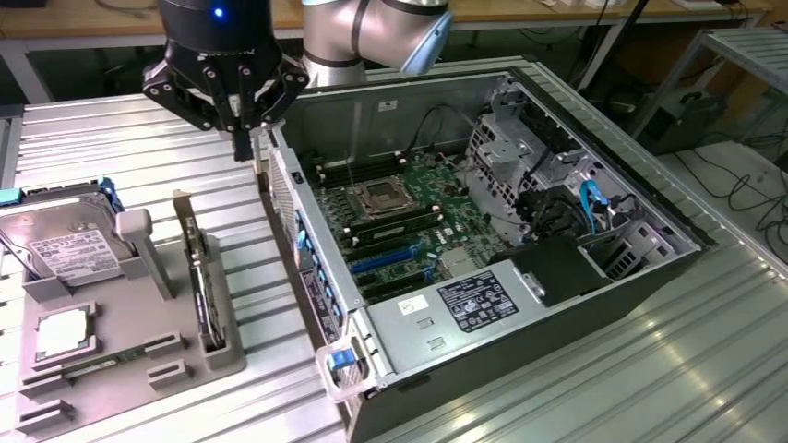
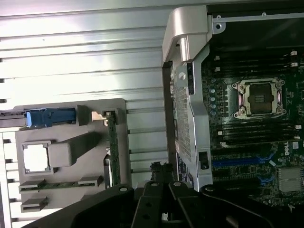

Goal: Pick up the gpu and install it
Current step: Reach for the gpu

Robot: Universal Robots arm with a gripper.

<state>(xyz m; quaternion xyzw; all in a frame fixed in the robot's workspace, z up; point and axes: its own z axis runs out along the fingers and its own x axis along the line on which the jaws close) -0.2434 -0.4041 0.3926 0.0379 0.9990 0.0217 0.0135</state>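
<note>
Closed gripper [image 1: 244, 148] hovers, gpu [image 1: 197, 277] upright in holder [image 1: 225, 355]

Closed pincer [image 1: 245, 146] hangs by the case [image 1: 555, 346]; gpu [image 1: 201, 277] sits racked.

Lit from overhead, cool bluish cast. Hard glare on the ribbed aluminium table [image 1: 702, 369]; from the wrist camera its slats wash out nearly white beside the grey parts tray [image 2: 61, 118]. PC case [image 1: 357, 115] interior is dim, motherboard [image 1: 394, 208] shaded by the walls. Gripper [image 1: 244, 148] is a dark silhouette, blue indicator light [image 1: 220, 12] glowing above it. Shadows stay soft.
</note>
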